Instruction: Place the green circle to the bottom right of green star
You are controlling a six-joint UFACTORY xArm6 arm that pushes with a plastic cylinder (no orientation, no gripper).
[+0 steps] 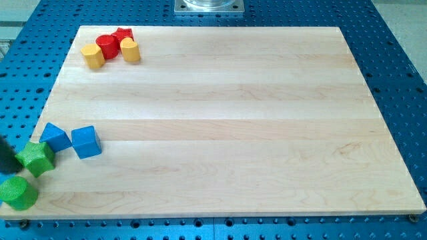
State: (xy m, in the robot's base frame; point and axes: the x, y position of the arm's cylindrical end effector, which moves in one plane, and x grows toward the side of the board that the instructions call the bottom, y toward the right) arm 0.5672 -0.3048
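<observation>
We work at the view's left edge of the pale wooden bench, where our task's two pieces sit close together. The green circle — a short green cylinder — lies at the bottom left corner, just below and slightly left of the green star-shaped block; they look to be touching or nearly so. That puts the circle on the wrong side, so in our judgement it has to travel rightward under the star. Our rod comes in dark at the left border, and my tip appears to sit right beside the star's left side, above the circle — placed there, we think, to shove the circle toward the right. We carry no fingers, so nothing is gripped. Two blue blocks crowd the star's upper right, narrowing the path.
</observation>
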